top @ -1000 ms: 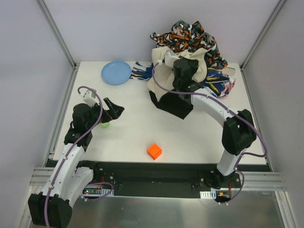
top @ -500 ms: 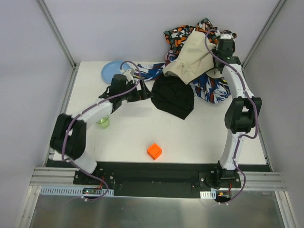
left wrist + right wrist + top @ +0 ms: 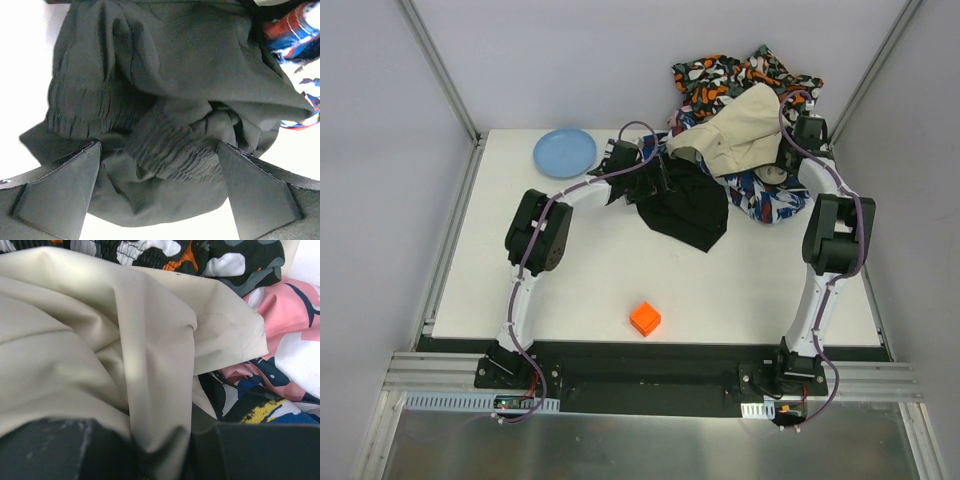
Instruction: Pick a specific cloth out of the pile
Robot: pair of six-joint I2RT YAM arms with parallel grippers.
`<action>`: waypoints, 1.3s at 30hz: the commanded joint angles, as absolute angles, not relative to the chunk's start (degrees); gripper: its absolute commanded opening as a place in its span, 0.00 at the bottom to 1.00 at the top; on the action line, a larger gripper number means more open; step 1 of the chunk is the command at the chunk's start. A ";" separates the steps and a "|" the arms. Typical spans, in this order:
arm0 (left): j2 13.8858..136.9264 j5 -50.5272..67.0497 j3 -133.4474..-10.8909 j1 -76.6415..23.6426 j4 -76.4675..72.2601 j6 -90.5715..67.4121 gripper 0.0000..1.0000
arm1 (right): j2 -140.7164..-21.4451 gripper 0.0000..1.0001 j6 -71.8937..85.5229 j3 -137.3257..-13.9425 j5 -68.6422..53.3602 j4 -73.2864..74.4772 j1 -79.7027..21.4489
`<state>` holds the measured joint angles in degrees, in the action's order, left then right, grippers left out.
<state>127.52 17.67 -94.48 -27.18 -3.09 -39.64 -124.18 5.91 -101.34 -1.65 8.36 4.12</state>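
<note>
The black cloth (image 3: 692, 208) lies crumpled on the table in front of the pile (image 3: 740, 80) of patterned fabrics. My left gripper (image 3: 655, 182) is at the cloth's left edge. In the left wrist view its jaws (image 3: 159, 150) stand wide open, with the black cloth's (image 3: 165, 75) gathered folds between the fingers (image 3: 65, 185). My right gripper (image 3: 788, 158) is at the pile's right side. In the right wrist view it (image 3: 160, 440) is shut on a fold of the beige cloth (image 3: 90, 340), which drapes over the pile (image 3: 735, 135).
A blue plate (image 3: 565, 152) sits at the back left. An orange cube (image 3: 644, 318) lies near the front middle. Pink and blue-white printed fabric (image 3: 285, 340) lies under the beige cloth at the right. The enclosure walls stand close behind the pile.
My left arm swung from the near left across to the black cloth. My right gripper moved from above the black cloth to the pile's right, pulling the beige cloth off it.
</note>
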 commanded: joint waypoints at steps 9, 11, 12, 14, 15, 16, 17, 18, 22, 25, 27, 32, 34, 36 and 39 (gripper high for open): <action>131.77 21.28 -108.22 -29.71 2.19 -36.40 0.00 | -117.61 0.03 13.27 -87.64 -7.47 5.80 3.34; 124.06 17.60 -103.12 -29.71 2.11 -33.15 0.00 | -116.46 0.05 13.45 -86.58 -7.47 6.15 3.34; 120.27 15.49 -100.14 -29.71 2.11 -31.66 0.00 | -115.93 0.06 13.53 -86.22 -7.73 6.41 3.34; 111.75 10.57 -94.86 -29.71 2.37 -28.32 0.00 | -114.70 0.07 13.36 -85.70 -8.52 7.55 3.43; 107.10 8.02 -92.14 -29.71 2.81 -26.56 0.00 | -113.91 0.09 13.19 -85.26 -8.61 7.82 3.34; 103.31 4.69 -90.11 -29.71 3.42 -25.06 0.00 | -113.21 0.11 13.01 -84.64 -8.27 8.17 3.34; 99.01 1.53 -88.09 -29.71 4.30 -23.48 0.00 | -112.33 0.13 12.75 -83.86 -7.65 8.26 3.34; 95.05 -2.68 -86.50 -29.62 5.09 -22.16 0.00 | -111.19 0.14 11.79 -83.24 -6.95 8.26 3.34; 84.22 -15.09 -81.39 -28.05 7.37 -16.71 0.00 | -107.41 0.21 10.46 -80.60 -4.84 9.14 3.34; 79.64 -15.83 -81.21 -22.96 10.71 -16.17 0.00 | -104.34 0.29 10.20 -79.19 -3.78 10.54 3.34; 77.18 -14.60 -81.21 -18.39 12.04 -16.87 0.00 | -102.23 0.40 10.11 -78.40 -3.34 11.77 3.43; 74.10 -17.83 -80.95 -9.86 13.79 -16.79 0.00 | -95.99 0.83 8.79 -76.47 -0.36 15.46 3.34; 73.22 -20.20 -80.86 -7.66 14.41 -16.35 0.00 | -92.83 0.91 8.44 -75.33 4.12 16.69 3.34; 72.60 -23.01 -81.30 -5.64 15.46 -16.35 0.00 | -89.49 0.96 7.82 -73.66 7.19 17.57 3.34; 72.16 -25.40 -81.91 -2.47 16.61 -16.87 0.00 | -84.74 0.96 7.30 -70.94 10.89 18.19 3.34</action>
<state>75.31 -19.59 -80.49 -5.52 17.21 -17.58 -92.20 8.69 -73.43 3.53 14.79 3.42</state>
